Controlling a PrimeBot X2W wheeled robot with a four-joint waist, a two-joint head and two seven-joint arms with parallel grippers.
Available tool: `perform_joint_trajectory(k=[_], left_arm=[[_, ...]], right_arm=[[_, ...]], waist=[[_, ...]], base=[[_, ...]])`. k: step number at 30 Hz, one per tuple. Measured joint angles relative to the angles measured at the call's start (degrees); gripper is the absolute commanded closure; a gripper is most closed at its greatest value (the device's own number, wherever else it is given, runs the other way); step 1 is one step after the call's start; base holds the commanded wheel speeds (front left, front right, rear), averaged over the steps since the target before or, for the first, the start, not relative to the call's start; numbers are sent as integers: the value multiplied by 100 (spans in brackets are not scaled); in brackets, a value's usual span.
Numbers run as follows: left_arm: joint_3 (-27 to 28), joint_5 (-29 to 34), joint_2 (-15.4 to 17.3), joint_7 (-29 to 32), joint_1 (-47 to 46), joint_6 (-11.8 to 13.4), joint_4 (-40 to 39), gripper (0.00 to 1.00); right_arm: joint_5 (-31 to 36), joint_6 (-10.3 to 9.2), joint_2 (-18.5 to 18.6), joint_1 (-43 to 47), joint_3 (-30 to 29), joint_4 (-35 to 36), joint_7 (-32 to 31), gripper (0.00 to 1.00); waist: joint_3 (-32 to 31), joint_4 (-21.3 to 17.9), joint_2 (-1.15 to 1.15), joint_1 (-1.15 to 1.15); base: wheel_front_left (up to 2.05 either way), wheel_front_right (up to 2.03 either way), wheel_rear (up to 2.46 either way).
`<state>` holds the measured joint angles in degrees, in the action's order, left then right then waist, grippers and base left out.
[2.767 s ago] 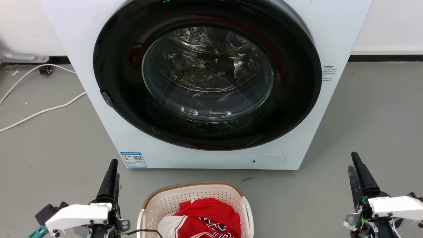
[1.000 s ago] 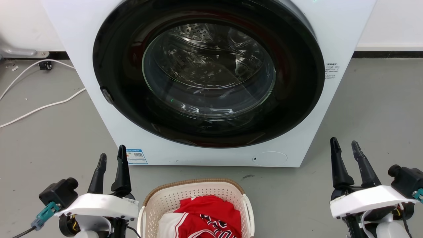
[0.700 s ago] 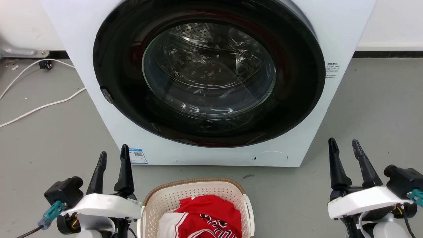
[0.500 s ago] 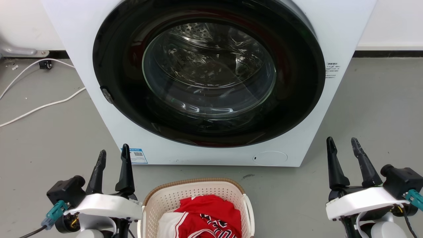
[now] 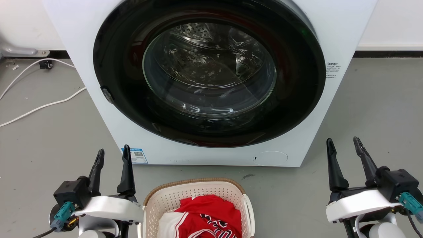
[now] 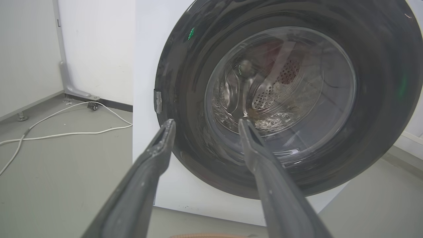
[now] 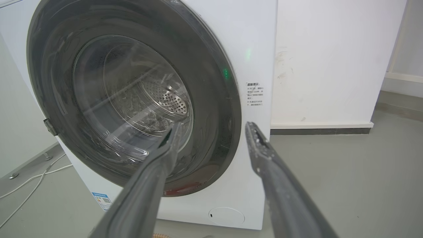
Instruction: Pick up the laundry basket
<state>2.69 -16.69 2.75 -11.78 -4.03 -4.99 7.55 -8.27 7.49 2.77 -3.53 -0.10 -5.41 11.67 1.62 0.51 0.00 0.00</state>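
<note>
Laundry basket (image 5: 165,205) sits on the floor (image 5: 370,99) at six o'clock, in front of the big white washing machine (image 5: 208,79) at twelve, a red jersey (image 5: 211,211) inside, while the left gripper (image 5: 113,150) at eight and right gripper (image 5: 342,140) at four hover spread apart and empty, apparently flanking it for its side handles (image 5: 248,211).

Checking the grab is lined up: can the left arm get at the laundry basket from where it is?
Probably yes. The left gripper is open right beside the laundry basket, with nothing between them, though it points toward the washing machine, so it would have to turn inward.
</note>
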Motion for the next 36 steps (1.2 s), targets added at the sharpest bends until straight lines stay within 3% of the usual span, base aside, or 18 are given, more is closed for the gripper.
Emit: perform_joint_trajectory(k=[29, 36], left_arm=[[7, 1210, 4, -307, 30, 47, 103, 0], [21, 1232, 5, -323, 35, 53, 159, 0]], right_arm=[[1020, 1, 1, 35, 98, 108, 319, 0], [938, 1, 1, 40, 79, 103, 342, 0]], waist=[[-12, 44, 0, 0], [-14, 52, 0, 0]], base=[[0, 0, 0], [0, 0, 0]])
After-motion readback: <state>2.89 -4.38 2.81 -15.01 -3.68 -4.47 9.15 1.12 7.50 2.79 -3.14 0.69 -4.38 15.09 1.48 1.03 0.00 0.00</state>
